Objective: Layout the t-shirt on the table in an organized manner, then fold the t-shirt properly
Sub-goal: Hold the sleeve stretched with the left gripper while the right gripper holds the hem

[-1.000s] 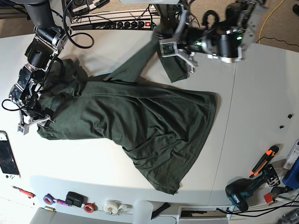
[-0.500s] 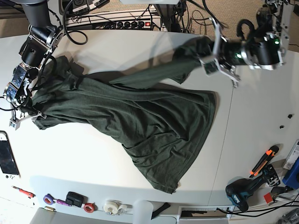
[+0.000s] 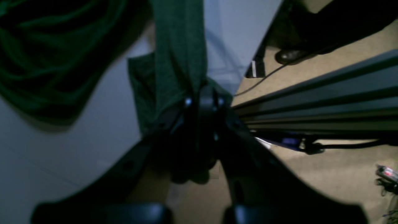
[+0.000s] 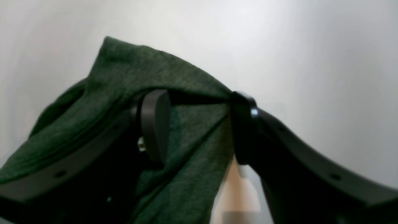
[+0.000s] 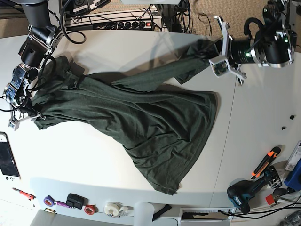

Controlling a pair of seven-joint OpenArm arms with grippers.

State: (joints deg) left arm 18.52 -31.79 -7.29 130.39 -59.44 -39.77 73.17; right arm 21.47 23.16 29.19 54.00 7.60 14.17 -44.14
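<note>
Lying spread across the middle of the white table point(image 5: 254, 132): the dark green t-shirt point(image 5: 141, 122), wrinkled, its wide hem end reaching toward the near edge and one corner pointing at the bottom of the base view. Stretching up and toward the far right of that view: one sleeve, drawn into a taut band and lifted off the tabletop. Pinching the end of that sleeve: the left gripper point(image 5: 217, 49), pressed together on the fabric; in the left wrist view the gripper point(image 3: 203, 99) showing its tips meeting with green cloth bunched between and around them, the rest of the shirt point(image 3: 56, 53) hanging dark and blurred behind, over the table point(image 3: 62, 149). Sitting at the opposite shoulder end, at the left edge of the base view: the right gripper point(image 5: 21, 117), low over the cloth. In the right wrist view, the right gripper point(image 4: 199, 124) standing spread wide, with the t-shirt point(image 4: 149, 74) lying beneath the two fingers point(image 4: 154, 121), the white table point(image 4: 279, 46) behind. Resting along the left, near and right edges of the table: a phone point(image 5: 7, 157), tape rolls point(image 5: 113, 208), a cordless drill point(image 5: 244, 193) and an orange-handled tool point(image 5: 265, 161), all well apart from the shirt.
</note>
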